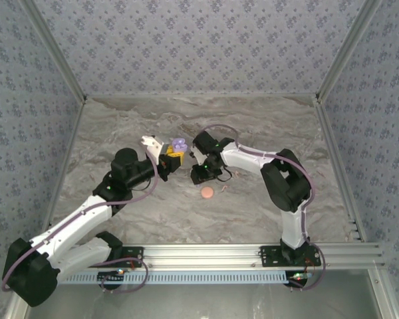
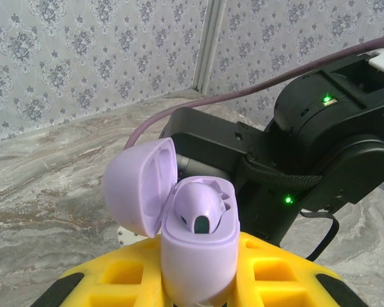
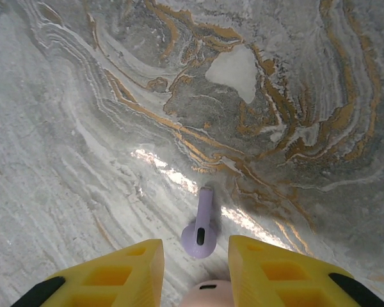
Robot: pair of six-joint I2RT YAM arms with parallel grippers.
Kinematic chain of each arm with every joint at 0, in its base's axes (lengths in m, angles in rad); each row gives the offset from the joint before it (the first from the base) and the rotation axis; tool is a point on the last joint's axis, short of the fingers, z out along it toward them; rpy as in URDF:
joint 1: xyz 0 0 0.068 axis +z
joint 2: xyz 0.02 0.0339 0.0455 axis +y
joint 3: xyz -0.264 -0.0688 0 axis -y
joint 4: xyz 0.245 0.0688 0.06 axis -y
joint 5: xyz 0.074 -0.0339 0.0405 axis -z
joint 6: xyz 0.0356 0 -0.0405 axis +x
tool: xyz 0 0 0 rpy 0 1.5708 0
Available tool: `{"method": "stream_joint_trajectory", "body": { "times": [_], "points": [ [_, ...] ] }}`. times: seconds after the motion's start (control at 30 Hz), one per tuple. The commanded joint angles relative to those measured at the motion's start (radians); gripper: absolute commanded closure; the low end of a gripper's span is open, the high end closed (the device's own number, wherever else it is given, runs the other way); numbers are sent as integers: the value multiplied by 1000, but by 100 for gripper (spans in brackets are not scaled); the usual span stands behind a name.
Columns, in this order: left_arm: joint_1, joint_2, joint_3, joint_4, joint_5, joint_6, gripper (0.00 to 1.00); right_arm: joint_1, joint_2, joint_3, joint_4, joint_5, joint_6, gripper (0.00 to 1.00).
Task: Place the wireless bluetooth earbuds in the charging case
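Observation:
The lavender charging case point(image 2: 198, 256) stands upright between the yellow fingers point(image 2: 275, 272) of my left gripper point(image 2: 198, 284), which is shut on it. Its lid point(image 2: 137, 188) is flipped open to the left, and one lavender earbud point(image 2: 201, 208) sits in a socket. From above, the case point(image 1: 179, 144) is held over the table's middle. A second lavender earbud point(image 3: 200, 227) lies flat on the marble, stem pointing away, between the fingers of my right gripper point(image 3: 195, 248). Those fingers stand apart on either side of it without touching. The right gripper point(image 1: 201, 174) hangs low just right of the case.
A pinkish-orange round disc point(image 1: 207, 193) lies on the table point(image 1: 266, 126) in front of the right gripper, with a tiny pinkish earbud point(image 1: 225, 190) beside it. A pale pink rounded piece point(image 3: 208, 295) shows at the bottom edge between the right fingers. Patterned walls enclose the table.

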Motion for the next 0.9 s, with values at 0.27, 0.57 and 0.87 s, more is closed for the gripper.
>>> {"method": "stream_joint_trajectory", "body": {
  "times": [0.27, 0.57, 0.87],
  "points": [
    [6, -24, -14, 21, -11, 8, 77, 27, 74, 76, -65, 76, -7, 66],
    [5, -24, -14, 24, -9, 9, 77, 33, 122, 98, -87, 124, -2, 73],
    [6, -16, -8, 26, -6, 12, 77, -30, 105, 77, -66, 150, 63, 82]
  ]
}}
